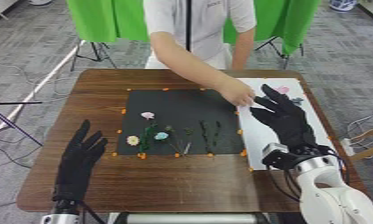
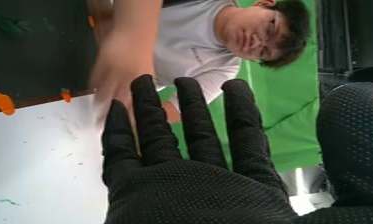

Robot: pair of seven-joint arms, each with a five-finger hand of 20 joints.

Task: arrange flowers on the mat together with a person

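Note:
In the head view the right hand (image 1: 285, 117) is over the white sheet (image 1: 261, 135), fingers straight, close to a person's hand (image 1: 237, 93). The right wrist view has the right hand (image 2: 196, 187) with straight fingers and nothing held. The left hand (image 1: 78, 155) hovers at the table's left, fingers straight. On the black mat (image 1: 178, 107) lie a pink flower (image 1: 148, 115), a yellow flower (image 1: 133, 140), a blue flower (image 1: 161, 135) and green stems (image 1: 209, 135). Another pink flower (image 1: 282, 90) lies at the white sheet's far end, beside a dark flower (image 1: 297, 101).
Orange markers (image 1: 142, 156) line the mat's edges. The brown table (image 1: 191, 182) extends around mat and sheet. The person stands at the far edge, one arm (image 1: 196, 65) reaching over it toward the white sheet.

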